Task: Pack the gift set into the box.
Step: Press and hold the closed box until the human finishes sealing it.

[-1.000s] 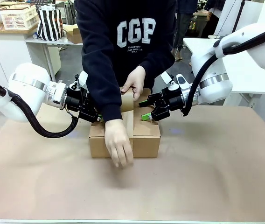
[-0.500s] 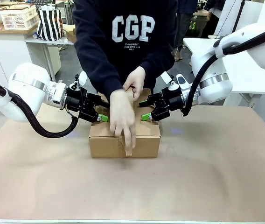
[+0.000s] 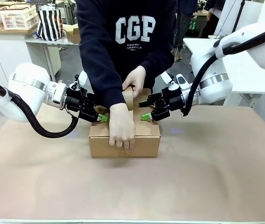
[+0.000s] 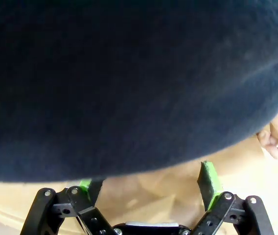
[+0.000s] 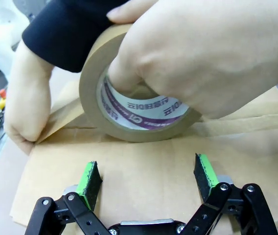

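a: how would that box (image 3: 124,135) handle, do you reckon?

b: plain brown cardboard, so stiff on the flat sides and probably light, though a packed one may weigh more. i'd take it by the two short ends, low down, not by the flaps (those would give under a squeeze).

a: and how does it look now?

b: flaps down, sitting mid-table in front of the person. one hand (image 3: 122,132) presses a strip of brown tape over the front edge; the other hand (image 5: 197,58) holds the tape roll (image 5: 134,115) on the lid.

a: the grippers?

b: left gripper (image 3: 101,116) hangs at the box's left top edge, right gripper (image 3: 144,115) at its right top edge. both spread wide, grasping nothing.
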Motion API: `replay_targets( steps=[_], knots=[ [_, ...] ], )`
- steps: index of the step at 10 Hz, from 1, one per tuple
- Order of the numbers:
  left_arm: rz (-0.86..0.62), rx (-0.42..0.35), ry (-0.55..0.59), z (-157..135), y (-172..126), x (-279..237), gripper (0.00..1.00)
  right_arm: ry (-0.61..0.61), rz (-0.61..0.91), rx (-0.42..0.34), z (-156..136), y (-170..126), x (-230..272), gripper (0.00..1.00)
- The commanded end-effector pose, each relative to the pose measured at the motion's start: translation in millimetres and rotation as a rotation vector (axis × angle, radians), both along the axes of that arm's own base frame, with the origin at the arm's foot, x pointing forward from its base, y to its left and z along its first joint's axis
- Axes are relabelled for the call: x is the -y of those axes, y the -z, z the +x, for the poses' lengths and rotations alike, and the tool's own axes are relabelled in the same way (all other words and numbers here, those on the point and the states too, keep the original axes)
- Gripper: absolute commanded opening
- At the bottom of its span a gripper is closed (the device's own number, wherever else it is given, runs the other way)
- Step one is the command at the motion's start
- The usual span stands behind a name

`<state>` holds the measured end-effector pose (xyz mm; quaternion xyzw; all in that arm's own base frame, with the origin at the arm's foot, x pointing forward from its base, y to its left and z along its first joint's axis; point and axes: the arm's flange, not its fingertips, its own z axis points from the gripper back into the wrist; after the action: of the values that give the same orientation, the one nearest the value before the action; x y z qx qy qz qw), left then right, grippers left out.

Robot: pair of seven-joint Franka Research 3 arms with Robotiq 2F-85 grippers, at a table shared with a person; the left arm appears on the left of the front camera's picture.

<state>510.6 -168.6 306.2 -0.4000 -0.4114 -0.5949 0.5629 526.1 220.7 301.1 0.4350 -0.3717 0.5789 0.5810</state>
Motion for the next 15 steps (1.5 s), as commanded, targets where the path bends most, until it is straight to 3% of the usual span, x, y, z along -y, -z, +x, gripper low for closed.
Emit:
replay_targets(
  steps=[1, 15],
  knots=[
    [0.004, -0.005, -0.001, -1.3, 3.2, -0.7, 1.0, 0.001, -0.005, -0.003, -0.8, 2.9, 0.2, 1.0],
    [0.004, -0.005, -0.001, -1.3, 3.2, -0.7, 1.0, 0.001, -0.005, -0.003, -0.8, 2.9, 0.2, 1.0]
  ],
)
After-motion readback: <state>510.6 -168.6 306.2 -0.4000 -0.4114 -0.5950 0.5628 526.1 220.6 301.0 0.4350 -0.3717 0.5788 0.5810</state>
